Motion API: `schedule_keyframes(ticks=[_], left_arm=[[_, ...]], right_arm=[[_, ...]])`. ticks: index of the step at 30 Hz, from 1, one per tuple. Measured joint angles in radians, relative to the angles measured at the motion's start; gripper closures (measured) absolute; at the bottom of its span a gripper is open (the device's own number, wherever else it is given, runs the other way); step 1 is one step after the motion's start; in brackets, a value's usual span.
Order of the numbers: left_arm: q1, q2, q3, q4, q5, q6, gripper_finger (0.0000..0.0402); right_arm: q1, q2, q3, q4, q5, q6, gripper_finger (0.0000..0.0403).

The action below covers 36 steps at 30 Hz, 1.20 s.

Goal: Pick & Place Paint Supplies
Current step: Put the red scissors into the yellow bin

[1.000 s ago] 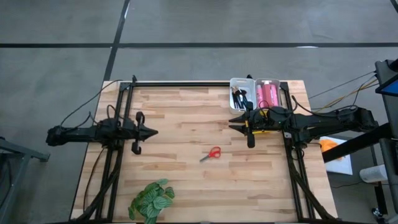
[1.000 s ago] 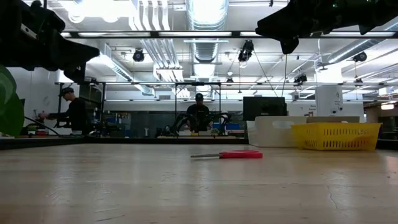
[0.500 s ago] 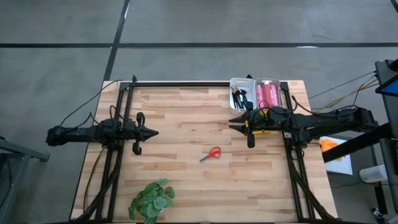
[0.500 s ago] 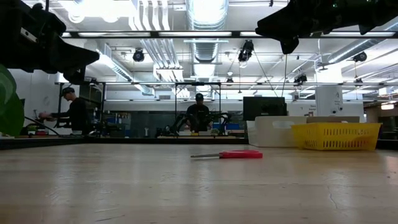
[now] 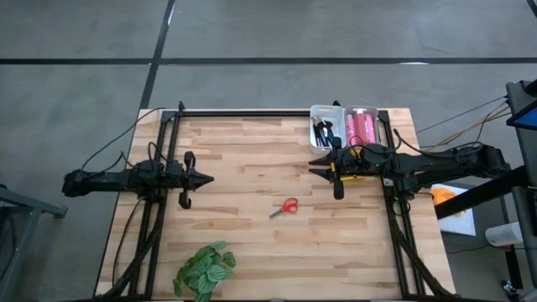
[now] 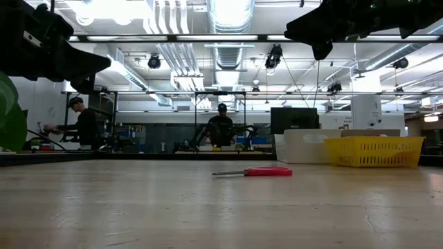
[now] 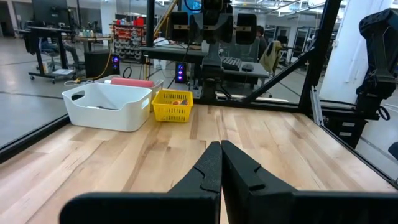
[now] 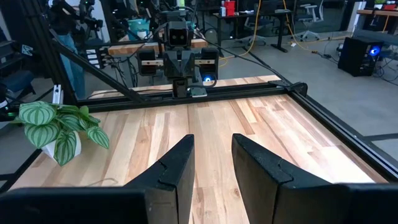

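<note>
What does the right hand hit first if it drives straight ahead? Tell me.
Probably nothing on the table: the right hand points across bare wood at the left hand; the scissors lie off that line.

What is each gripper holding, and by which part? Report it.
Nothing is held. The left gripper is shut on nothing above the table's left side; the right gripper is open and empty near the bins. The red scissors lie untouched mid-table.

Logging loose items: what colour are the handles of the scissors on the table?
Red, clearest in the high view: small scissors.
</note>
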Motion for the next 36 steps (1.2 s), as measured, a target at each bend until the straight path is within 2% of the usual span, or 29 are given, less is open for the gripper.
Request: schedule_keyframes(ticks=[19, 25, 30, 36], left_arm=[[0.000, 0.001, -0.001, 0.000, 0.000, 0.000, 0.0399], [0.000, 0.001, -0.001, 0.000, 0.000, 0.000, 0.0399], [0.000, 0.001, -0.001, 0.000, 0.000, 0.000, 0.0399], [0.000, 0.000, -0.001, 0.000, 0.000, 0.000, 0.0399]], right_arm=[[0.000, 0.000, 0.000, 0.015, 0.000, -0.006, 0.0296], [0.000, 0.000, 0.000, 0.024, 0.000, 0.079, 0.0296], [0.000, 0.036, 0.000, 0.022, 0.000, 0.062, 0.0296], [0.000, 0.164, 0.082, -0.170, -0.001, 0.003, 0.0296]])
